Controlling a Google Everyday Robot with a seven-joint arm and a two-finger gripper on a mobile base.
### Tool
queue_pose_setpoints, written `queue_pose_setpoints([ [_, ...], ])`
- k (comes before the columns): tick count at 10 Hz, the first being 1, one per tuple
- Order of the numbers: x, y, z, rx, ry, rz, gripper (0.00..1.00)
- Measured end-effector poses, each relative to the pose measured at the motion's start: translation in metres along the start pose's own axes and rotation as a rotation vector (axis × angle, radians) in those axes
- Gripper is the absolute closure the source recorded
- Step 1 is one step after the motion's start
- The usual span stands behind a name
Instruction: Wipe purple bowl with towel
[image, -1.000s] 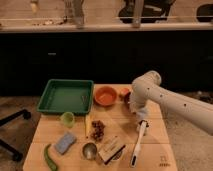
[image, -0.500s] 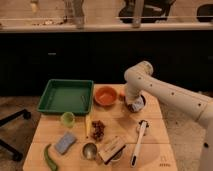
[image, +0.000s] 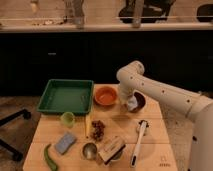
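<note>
The purple bowl (image: 143, 99) is a dark bowl at the back right of the wooden table (image: 155, 127), just right of an orange bowl (image: 105, 95). My gripper (image: 129, 99) points down at the purple bowl's left rim. It is shut on a pale towel (image: 132, 105), which hangs bunched into the bowl. The white arm reaches in from the right and hides part of the bowl's far side.
A green tray (image: 66, 96) sits at the back left, with a small green cup (image: 67, 118) in front of it. A white brush (image: 139, 142), a blue sponge (image: 65, 142), a metal cup (image: 90, 150), a green vegetable (image: 49, 157) and snack items lie on the front half.
The arm has swung its elbow left and back over the table. The gripper with the towel has moved left across the purple bowl.
</note>
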Motion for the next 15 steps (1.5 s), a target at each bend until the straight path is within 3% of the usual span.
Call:
queue_pose_setpoints([
  [3,-0.001,0.014,0.010,-0.023,-0.008,0.015,1.00],
  [6,0.033,0.041,0.021,-0.050,-0.009,0.072,1.00],
  [8,0.045,0.046,0.020,-0.054,-0.005,0.089,1.00],
  [11,0.062,0.035,0.013,-0.048,0.011,0.098,1.00],
  [15,0.057,0.016,0.005,-0.038,0.019,0.068,1.00],
])
